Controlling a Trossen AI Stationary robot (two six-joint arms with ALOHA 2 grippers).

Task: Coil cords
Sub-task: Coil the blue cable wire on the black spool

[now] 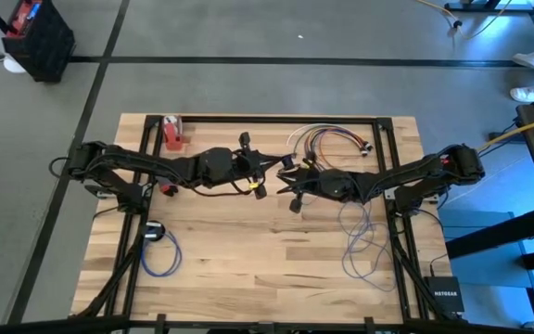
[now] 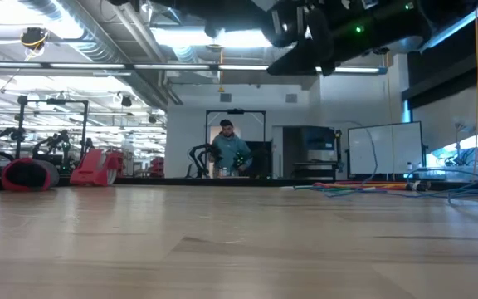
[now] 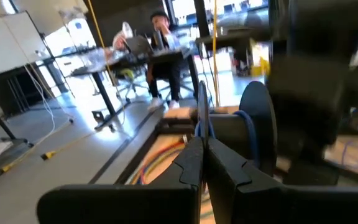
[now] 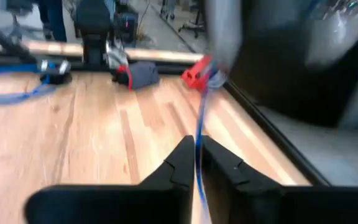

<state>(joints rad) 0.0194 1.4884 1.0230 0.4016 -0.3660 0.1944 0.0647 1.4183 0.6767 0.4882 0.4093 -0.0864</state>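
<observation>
Cords: blue cord (image 1: 360, 243) lies in loose loops lower right of the high view, running up toward the frame centre where both grippers meet above the table (image 1: 248, 250). Second blue coil (image 1: 160, 252) sits lower left beside a small black block. Bundle of multi-colour cords (image 1: 332, 139) fans out upper centre-right, long axis roughly left-right, ends pointing right.

Left gripper (image 1: 265, 176) at frame centre, fingers pressed together on the rim of a black spool; left wrist view shows the spool, blue cord (image 3: 202, 121) wound on it, coming up out of the closed tips, w/ the right arm's dark body right behind it. Right gripper (image 1: 290, 181) just beside it. Right wrist view shows what the high view can't: fingers (image 4: 225, 168) nearly together w/ the blue cord (image 4: 199, 130) running straight through the narrow slot, long axis along the fingers. Whether they're clamped on it or just let go, can't tell.

Low view: arms up at top edge, off the table; cords as a flat coloured streak at right; person (image 2: 229, 151) standing far back in the room. Left wrist view shows another person seated at a desk.

Writing: black box (image 1: 445, 294) lower right of the high view reads "NETGEAR".
</observation>
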